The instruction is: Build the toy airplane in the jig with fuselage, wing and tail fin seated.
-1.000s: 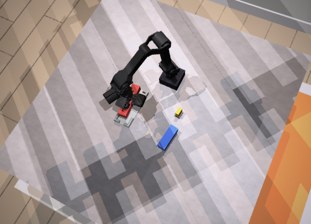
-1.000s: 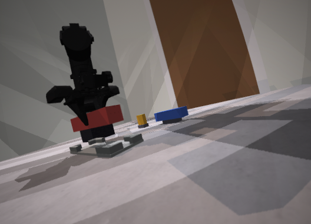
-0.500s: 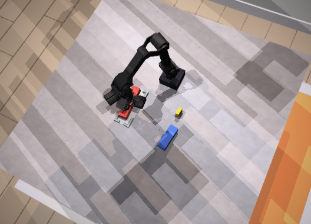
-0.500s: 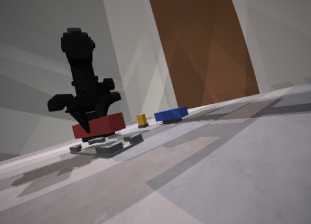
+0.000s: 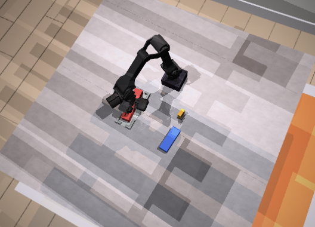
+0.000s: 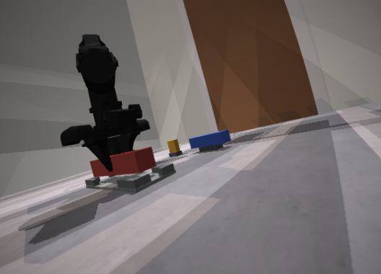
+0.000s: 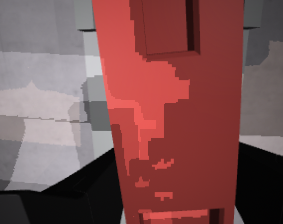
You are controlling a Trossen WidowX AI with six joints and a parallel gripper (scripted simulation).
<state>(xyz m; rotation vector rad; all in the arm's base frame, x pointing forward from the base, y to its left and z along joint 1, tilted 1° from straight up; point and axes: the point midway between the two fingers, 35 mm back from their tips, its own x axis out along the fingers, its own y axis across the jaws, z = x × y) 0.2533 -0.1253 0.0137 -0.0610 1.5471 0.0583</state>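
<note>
Top view shows the black arm bent over the gray cradle [image 5: 129, 125], so most of the red fuselage [image 5: 138, 93] is hidden under it. Only the two red ends poke out. The gripper [image 6: 108, 158] is pinching the red fuselage across its sides. From the exterior view the fuselage sits just above the cradle [image 6: 135, 181], and I cannot tell if it touches. One finger [image 6: 104, 158] hides part of the near side. In the wrist view the fuselage [image 7: 192, 125] fills the middle and both sockets are cut off. The blue wing [image 5: 170, 138] and the small yellow tail fin [image 5: 181, 113] lie apart, off to one side.
</note>
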